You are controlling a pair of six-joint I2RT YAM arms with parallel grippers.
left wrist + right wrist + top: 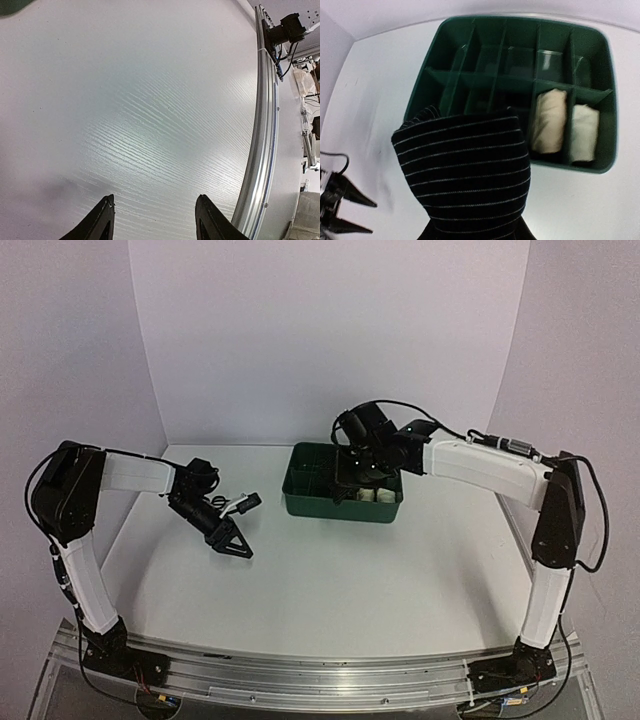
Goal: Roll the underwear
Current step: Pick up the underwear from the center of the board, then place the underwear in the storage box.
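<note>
Underwear first: the black roll (465, 170), thin pale stripes on it, is pinched in the right gripper (362, 475) and hangs over the near-left part of the green tray (340, 510), not yet in a slot. The fingers themselves are mostly hidden under the cloth. Two more are already done and parked: a cream roll (549, 120) and a paler roll (584, 132), side by side in the two right-hand compartments of the tray's near row. So I'd call this nearly finished, since only the black one is left to drop in. The other compartments I can see look empty, though the roll blocks a few. The left gripper (155, 197) hovers over bare table (150, 100), well apart from the tray, fingers spread with nothing between them.
</note>
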